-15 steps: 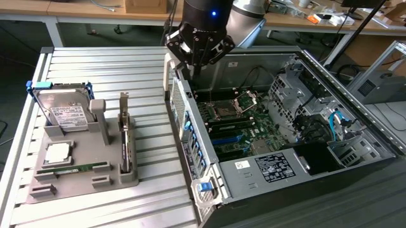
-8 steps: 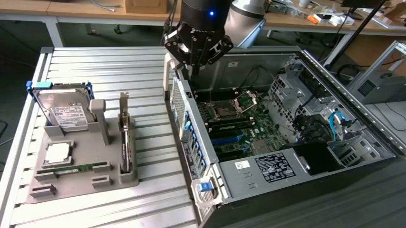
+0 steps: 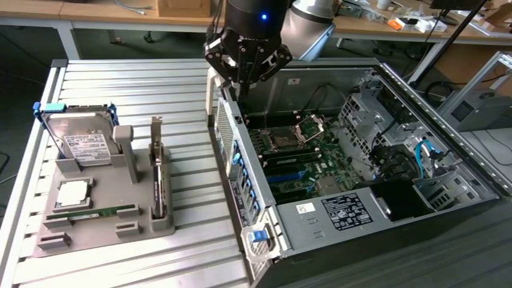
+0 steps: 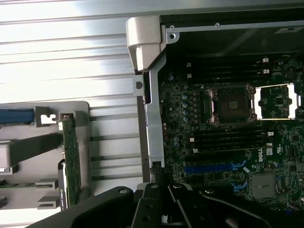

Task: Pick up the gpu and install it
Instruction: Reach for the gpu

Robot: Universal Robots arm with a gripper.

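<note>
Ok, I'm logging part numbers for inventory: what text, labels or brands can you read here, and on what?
Nothing reads clearly.
Hard drive's white label: print too small.
Black label on the computer case: white print blurred.
White sticker beside it: too small.
Motherboard markings: too small.

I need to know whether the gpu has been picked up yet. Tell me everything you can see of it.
The gpu is a thin flat card that stands on its long edge in a slot of the grey holder, beside the hard drive. A silver metal bracket rises at its far end, and its board edge looks green in the wrist view. Nothing grips it: the gripper hangs apart, over the computer case.
</note>
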